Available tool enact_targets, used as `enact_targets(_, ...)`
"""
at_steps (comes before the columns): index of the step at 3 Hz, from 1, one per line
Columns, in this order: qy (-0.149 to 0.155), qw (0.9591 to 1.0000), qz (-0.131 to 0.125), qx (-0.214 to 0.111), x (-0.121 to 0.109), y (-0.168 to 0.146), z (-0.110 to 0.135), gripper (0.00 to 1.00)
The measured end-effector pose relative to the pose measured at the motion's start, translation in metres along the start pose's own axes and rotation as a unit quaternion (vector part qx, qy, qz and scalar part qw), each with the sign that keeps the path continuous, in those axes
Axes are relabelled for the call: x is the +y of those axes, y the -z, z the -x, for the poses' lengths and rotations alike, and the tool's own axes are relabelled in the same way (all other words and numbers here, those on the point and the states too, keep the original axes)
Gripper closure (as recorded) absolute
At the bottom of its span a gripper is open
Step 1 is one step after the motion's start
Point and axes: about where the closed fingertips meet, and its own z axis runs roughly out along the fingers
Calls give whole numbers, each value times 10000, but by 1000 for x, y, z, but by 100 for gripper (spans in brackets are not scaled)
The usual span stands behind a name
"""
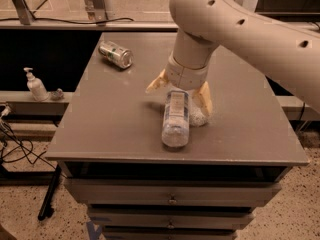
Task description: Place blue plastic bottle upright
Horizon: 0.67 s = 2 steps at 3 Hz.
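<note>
The blue plastic bottle (176, 118) lies on its side near the front of the grey table (110, 119), its base toward the front edge. It is clear and ribbed, with a white-and-blue label. Its cap end is hidden under my gripper. My gripper (180, 91) is low over that far end and open. One tan finger (156, 82) is to the left of the bottle's neck and the other finger (204, 100) is to the right, so they straddle it. I cannot tell whether they touch it.
A silver-green drink can (115, 54) lies on its side at the table's back left. A small white pump dispenser (36, 85) stands on a lower shelf to the left. Drawers (170, 191) sit under the tabletop. Cables lie on the floor at the left.
</note>
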Motion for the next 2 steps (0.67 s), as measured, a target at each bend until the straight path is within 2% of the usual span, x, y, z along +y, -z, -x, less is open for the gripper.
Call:
enact_targets(1,228,9990,358,-159,-6,-12,-3,19)
enact_targets(2,507,9961,686,-235,-14,-17,-6,42)
